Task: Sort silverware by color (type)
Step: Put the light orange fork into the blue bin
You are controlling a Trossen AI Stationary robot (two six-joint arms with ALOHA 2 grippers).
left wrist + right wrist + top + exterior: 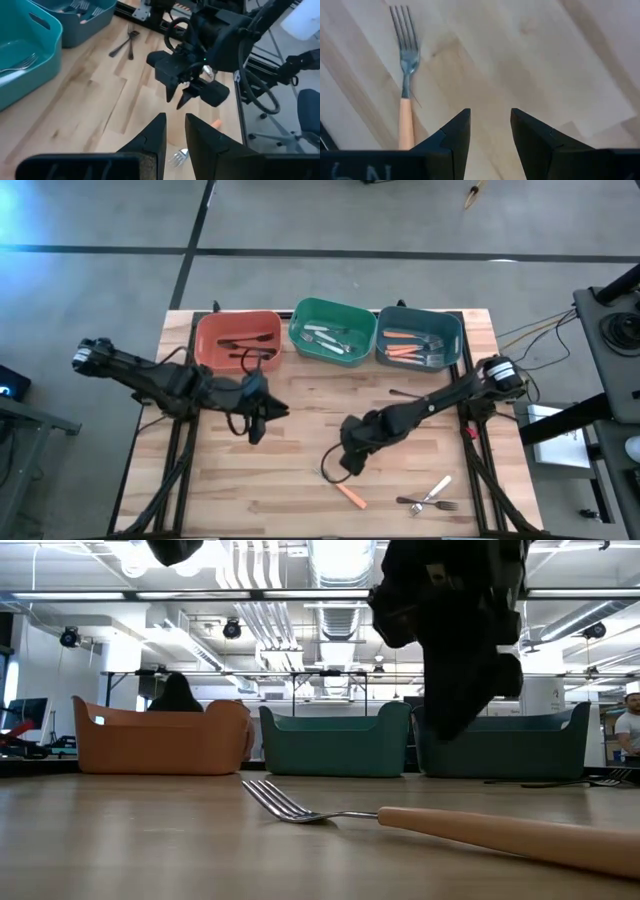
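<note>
An orange-handled fork [347, 492] lies flat on the wooden table toward the near edge; its tines [280, 805] point at the table's left. My right gripper [348, 470] hangs open just above the table beside it, and the fork [406, 95] lies off to one side of the fingers, not between them. Over the table's left middle, my left gripper [278, 412] is raised and points toward the right arm, with a narrow gap between its fingers [175, 135] and nothing in it. A white-handled fork [436, 490] and a black one [425, 504] lie together at the near right.
Three bins stand along the far edge: a red-orange bin [210, 345] with black forks, a green bin [300, 330] with white-handled ones, and a teal bin [455, 340] with orange-handled ones. Two more black forks lie in front of the teal bin.
</note>
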